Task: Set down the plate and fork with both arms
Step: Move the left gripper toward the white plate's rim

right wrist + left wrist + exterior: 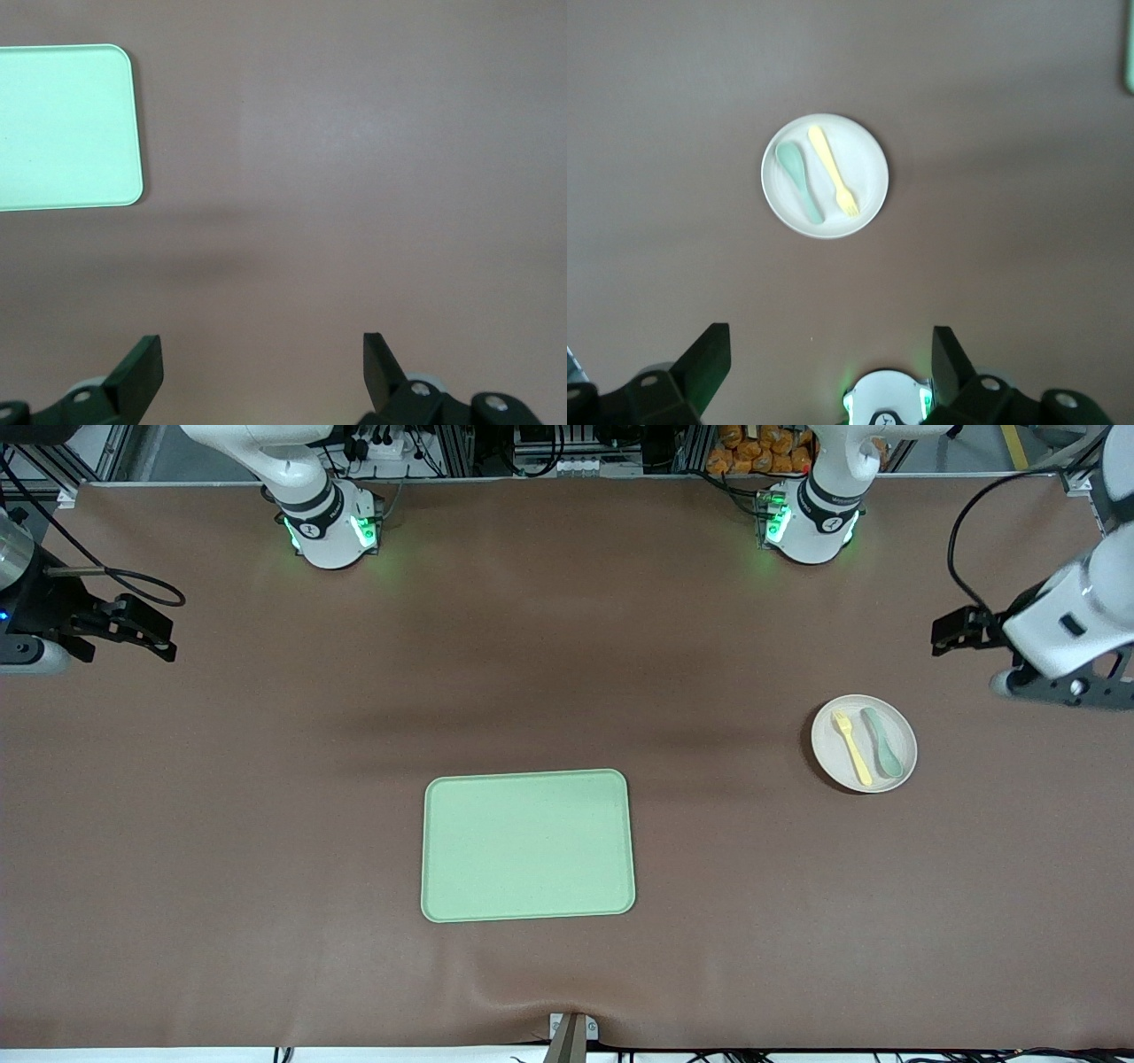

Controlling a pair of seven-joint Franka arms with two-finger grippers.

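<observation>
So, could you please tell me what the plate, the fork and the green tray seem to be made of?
The plate looks like matte off-white plastic or melamine, with no glare on it. The fork, pale yellow with thick blunt tines, is probably moulded plastic. The tray, pale green with rounded corners and a dull finish, seems to be similar plastic.

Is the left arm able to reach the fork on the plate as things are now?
Probably yes. The left end effector hangs open over bare table near the plate. The fork lies uncovered on it, beside the spoon, with nothing between.
</observation>
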